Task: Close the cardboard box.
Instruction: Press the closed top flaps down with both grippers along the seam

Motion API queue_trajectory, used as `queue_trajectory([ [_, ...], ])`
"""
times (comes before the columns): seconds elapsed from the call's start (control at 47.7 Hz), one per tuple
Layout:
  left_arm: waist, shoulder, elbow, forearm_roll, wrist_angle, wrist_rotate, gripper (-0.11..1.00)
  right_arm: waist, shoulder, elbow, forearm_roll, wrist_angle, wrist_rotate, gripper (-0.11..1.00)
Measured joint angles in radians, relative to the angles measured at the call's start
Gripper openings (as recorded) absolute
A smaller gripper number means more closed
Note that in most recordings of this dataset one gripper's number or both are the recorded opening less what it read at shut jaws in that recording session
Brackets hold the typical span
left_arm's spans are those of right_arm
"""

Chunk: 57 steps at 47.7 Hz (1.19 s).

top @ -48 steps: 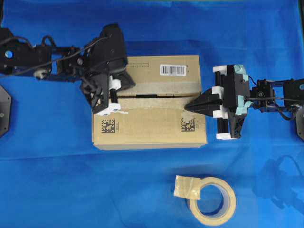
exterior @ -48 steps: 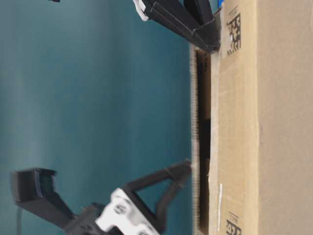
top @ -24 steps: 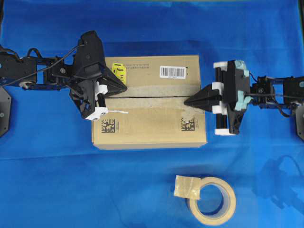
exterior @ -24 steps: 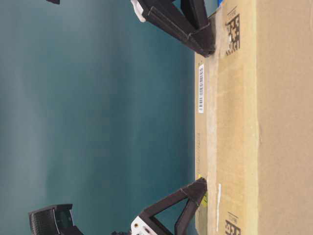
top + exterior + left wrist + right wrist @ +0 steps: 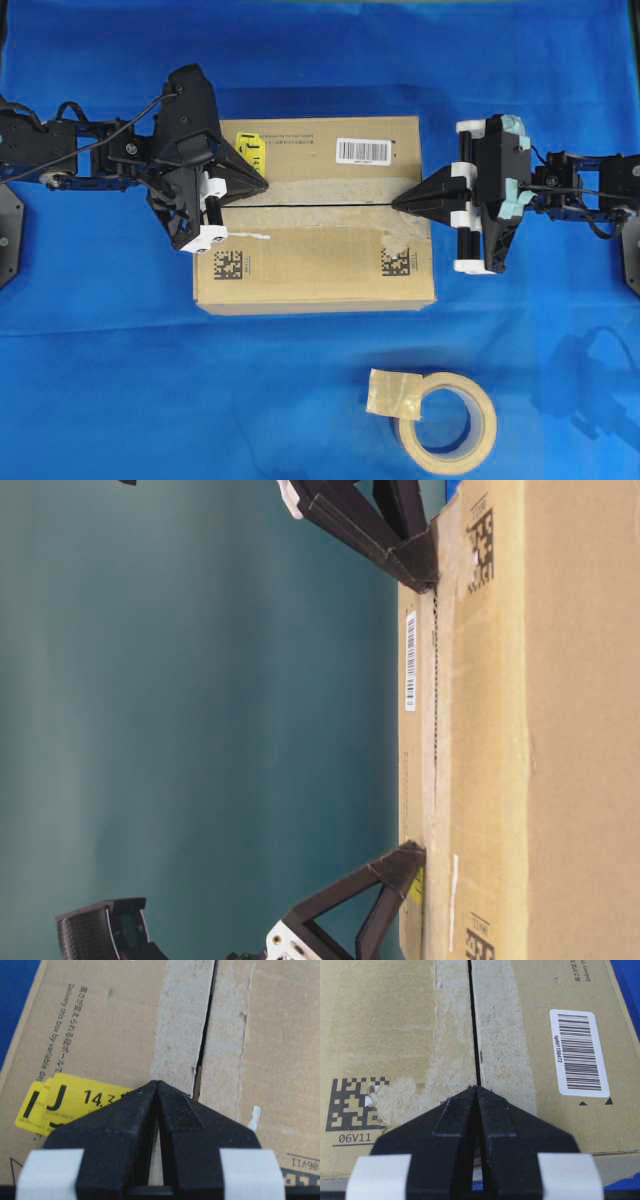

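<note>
The cardboard box (image 5: 315, 215) sits on the blue cloth (image 5: 300, 400) in the middle of the overhead view, its two long top flaps lying flat and meeting along a thin dark seam (image 5: 475, 1025) bordered by pale strips of old tape. At the box's left end the left gripper (image 5: 262, 186) rests its tip on the top face right at the seam, its fingers pressed together into a point and holding nothing; the yellow sticker (image 5: 70, 1102) lies just beside that tip, on the far flap. At the box's right end the right gripper (image 5: 399, 205) also touches the seam, clenched to a point and likewise empty. The white barcode label (image 5: 579, 1052) is on the far flap near the right gripper, and two black square codes (image 5: 228, 264) mark the near flap. A beige tape roll (image 5: 445, 420) lies on the cloth well apart from the box, off its near right corner.
</note>
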Motion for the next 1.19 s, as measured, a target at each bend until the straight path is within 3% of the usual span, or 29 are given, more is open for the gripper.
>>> queue_trajectory([
  [0.147,-0.015,-0.003,0.021,0.0,-0.067,0.009,0.0,-0.002,0.0,0.006,0.0,-0.011,0.0,0.0],
  [0.419,-0.031,-0.058,0.141,0.0,-0.307,0.011,0.0,-0.002,0.0,0.009,0.002,-0.021,0.0,0.0],
  [0.733,-0.035,-0.147,0.27,0.0,-0.46,0.028,0.0,-0.002,0.0,0.011,0.006,-0.021,0.0,0.0],
  [1.194,-0.071,-0.055,0.359,0.002,-0.663,0.048,0.0,-0.002,0.002,0.011,0.006,-0.021,0.005,0.0],
])
